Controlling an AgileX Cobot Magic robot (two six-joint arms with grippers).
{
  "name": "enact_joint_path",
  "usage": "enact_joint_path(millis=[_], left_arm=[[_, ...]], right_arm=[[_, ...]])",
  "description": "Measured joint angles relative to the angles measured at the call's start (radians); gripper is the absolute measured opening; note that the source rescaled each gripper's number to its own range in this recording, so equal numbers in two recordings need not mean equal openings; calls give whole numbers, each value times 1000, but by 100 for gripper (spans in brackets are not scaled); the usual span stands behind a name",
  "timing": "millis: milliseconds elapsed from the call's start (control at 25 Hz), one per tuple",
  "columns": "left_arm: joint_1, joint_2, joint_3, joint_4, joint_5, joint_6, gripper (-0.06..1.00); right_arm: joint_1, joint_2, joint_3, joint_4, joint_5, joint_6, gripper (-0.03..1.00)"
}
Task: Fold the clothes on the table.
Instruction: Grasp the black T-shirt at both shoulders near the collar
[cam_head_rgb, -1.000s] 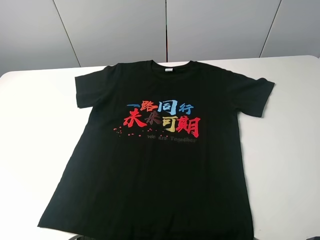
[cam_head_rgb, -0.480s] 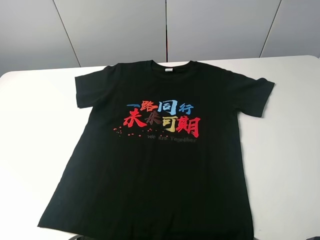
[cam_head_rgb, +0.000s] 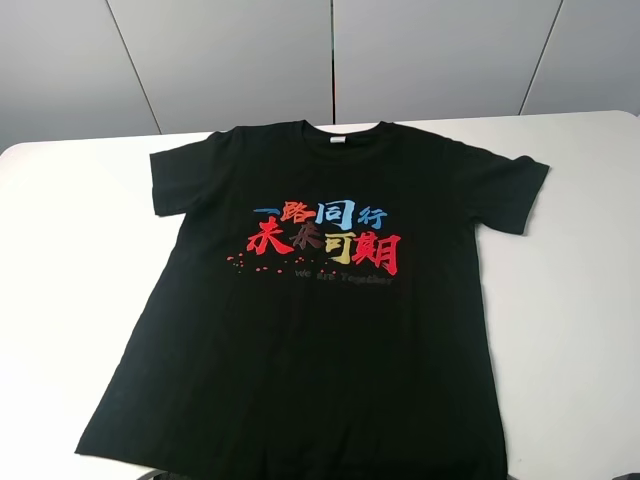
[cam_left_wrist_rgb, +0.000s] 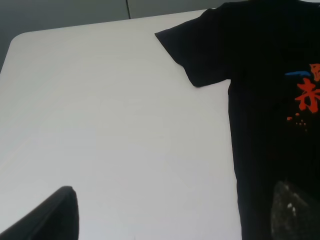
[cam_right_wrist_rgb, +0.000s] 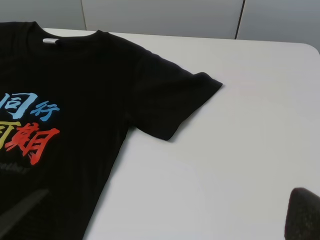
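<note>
The clothes are one black T-shirt (cam_head_rgb: 320, 330) lying flat and face up on the white table (cam_head_rgb: 70, 250), collar at the far side, both sleeves spread. Red, blue and yellow characters (cam_head_rgb: 325, 238) run across its chest, and a white neck label (cam_head_rgb: 338, 140) shows at the collar. My left gripper (cam_left_wrist_rgb: 175, 212) is open above bare table beside the shirt's left edge, one fingertip (cam_left_wrist_rgb: 55, 215) over the table and the other over the fabric. Over the shirt's right edge below the right sleeve (cam_right_wrist_rgb: 170, 100), my right gripper (cam_right_wrist_rgb: 165, 212) is open too. Neither holds anything.
The table's far edge meets a grey panelled wall (cam_head_rgb: 330, 60). Bare white tabletop lies to the left (cam_left_wrist_rgb: 100, 125) and right (cam_right_wrist_rgb: 240, 140) of the shirt. The shirt's hem reaches the near edge of the exterior high view.
</note>
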Motion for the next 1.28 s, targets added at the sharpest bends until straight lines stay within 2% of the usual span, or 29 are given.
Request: enact_joint_path(millis=[1280], left_arm=[[0, 0, 0, 0, 0, -2, 100]], right_arm=[[0, 0, 0, 0, 0, 0, 98]])
